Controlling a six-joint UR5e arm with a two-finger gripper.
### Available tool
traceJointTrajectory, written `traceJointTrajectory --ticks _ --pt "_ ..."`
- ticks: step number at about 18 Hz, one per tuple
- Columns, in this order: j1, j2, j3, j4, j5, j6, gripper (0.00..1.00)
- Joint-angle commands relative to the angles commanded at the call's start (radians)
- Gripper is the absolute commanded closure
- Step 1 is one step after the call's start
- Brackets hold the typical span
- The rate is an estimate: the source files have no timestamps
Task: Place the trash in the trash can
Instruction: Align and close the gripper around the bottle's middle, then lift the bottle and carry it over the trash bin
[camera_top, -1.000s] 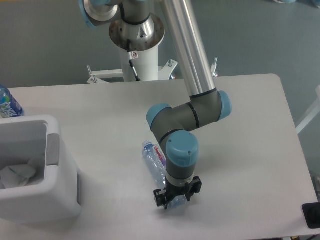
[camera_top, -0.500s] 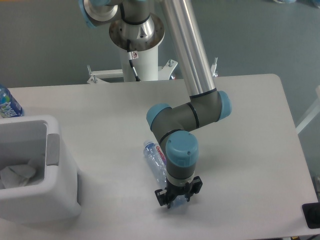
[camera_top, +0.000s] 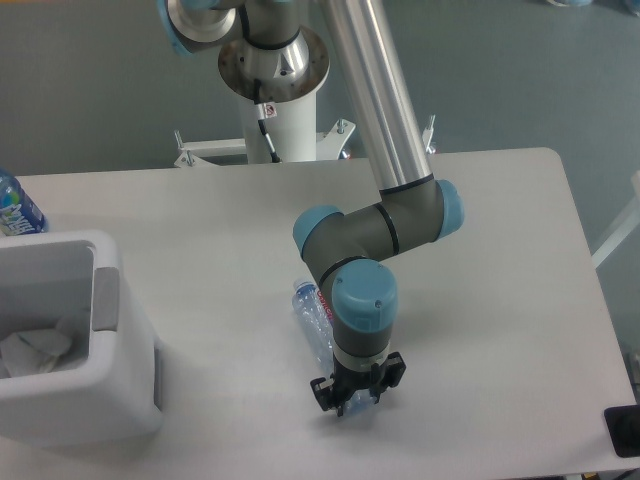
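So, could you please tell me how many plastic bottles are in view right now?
2. One bottle lies on the table under the arm, its lower end at the pincer. The other bottle, blue-labelled, stands at the left edge, behind the bin, partly cropped.

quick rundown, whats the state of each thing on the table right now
plastic bottle: lying on its side, cap end pointing away from gripper
gripper: down over the bottle's lower end; grip can't be judged
tissue: crumpled, inside the trash can
trash can: upright, open top
blue-label bottle: upright, behind the can
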Motion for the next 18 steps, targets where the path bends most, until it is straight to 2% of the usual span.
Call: traceJointTrajectory --ticks 6,10,13,18 --pt "0.006 0.081 0.029 0.003 -0.011 -0.005 0.39" --pt "0.014 0.132 0.112 0.005 -0.034 -0.032 0.39" --pt "0.026 0.178 0.164 0.006 -0.093 -0.104 0.39" --pt "0.020 0.256 0.259 0.008 -0.106 -0.247 0.39"
